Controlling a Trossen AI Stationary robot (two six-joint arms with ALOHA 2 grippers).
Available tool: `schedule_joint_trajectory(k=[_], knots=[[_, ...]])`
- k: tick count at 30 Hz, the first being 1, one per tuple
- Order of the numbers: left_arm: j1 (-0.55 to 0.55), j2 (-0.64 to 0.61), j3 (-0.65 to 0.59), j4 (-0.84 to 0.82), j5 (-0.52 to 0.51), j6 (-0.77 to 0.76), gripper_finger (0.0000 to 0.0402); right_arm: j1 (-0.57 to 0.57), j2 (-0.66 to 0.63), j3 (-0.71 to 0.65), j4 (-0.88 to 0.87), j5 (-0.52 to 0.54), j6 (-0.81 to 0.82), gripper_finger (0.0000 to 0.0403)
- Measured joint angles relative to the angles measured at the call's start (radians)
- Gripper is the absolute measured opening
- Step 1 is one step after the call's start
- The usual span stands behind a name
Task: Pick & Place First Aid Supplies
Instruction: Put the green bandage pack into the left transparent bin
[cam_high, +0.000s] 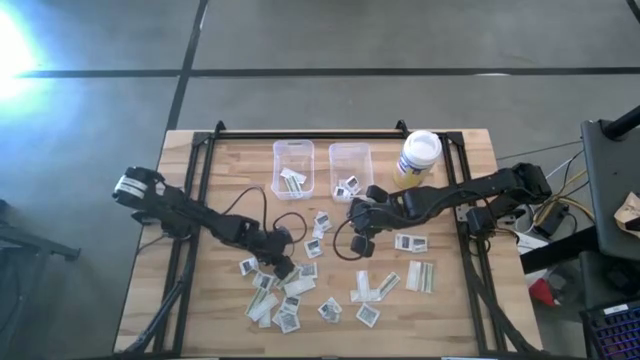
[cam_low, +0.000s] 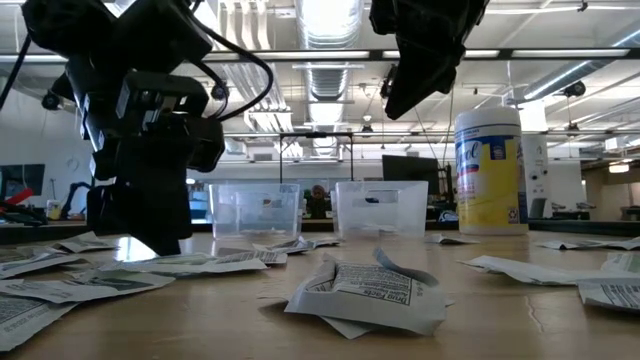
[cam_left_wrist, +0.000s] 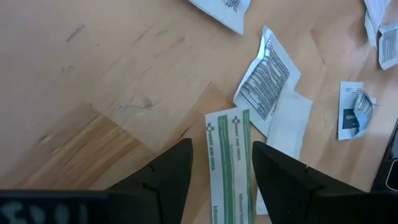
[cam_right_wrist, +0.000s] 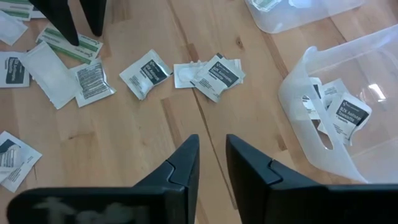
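While most of the first aid supplies (cam_high: 300, 290) are seen from above scattered across the near half of the worktop (cam_high: 200, 170), a few are already sorted into the left bin (cam_high: 293, 167) and the right bin (cam_high: 350, 171), so the task is judged to be partly done. The left gripper (cam_high: 285, 268) is lowered among the loose packets, and the right gripper (cam_high: 362, 244) is held just in front of the right bin.

In the low view, the left arm is shown down at the worktop and the right arm raised, with the jar (cam_low: 490, 170) behind.

In the left wrist view, the released jaws are set astride a green-striped strip (cam_left_wrist: 229, 162), not yet clenched; a pick is judged in hand, and closing is called for next.

In the right wrist view, the jaws are narrowly parted and nothing is held; a fresh packet (cam_right_wrist: 144, 73) is to be chosen.
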Motion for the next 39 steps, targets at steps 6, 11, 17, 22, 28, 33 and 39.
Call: schedule_joint_trajectory(k=[6, 11, 17, 22, 28, 33, 39], knots=[[-0.035, 0.002, 0.000, 0.006, -0.024, -0.008, 0.0190, 0.000, 0.000, 0.000, 0.000, 0.000, 0.000, 0.0085], [-0.043, 0.009, 0.000, 0.006, -0.039, -0.009, 0.0190, 0.000, 0.000, 0.000, 0.002, 0.000, 0.000, 0.0085], [-0.055, 0.040, 0.000, 0.012, -0.033, -0.023, 0.0190, 0.000, 0.000, 0.000, 0.004, 0.000, 0.000, 0.0073], [-0.061, 0.072, 0.000, 0.036, -0.016, -0.028, 0.0190, 0.000, 0.000, 0.000, 0.005, 0.000, 0.000, 0.0065], [-0.062, 0.102, -0.001, 0.046, 0.003, -0.037, 0.0190, 0.000, 0.000, 0.000, 0.006, 0.000, 0.000, 0.0066], [-0.062, 0.130, -0.001, 0.049, 0.005, -0.041, 0.0170, 0.000, 0.000, 0.000, 0.006, 0.000, 0.003, 0.0075], [-0.062, 0.147, -0.002, 0.057, 0.006, -0.041, 0.0114, 0.000, 0.000, 0.000, 0.006, 0.000, 0.003, 0.0082]])
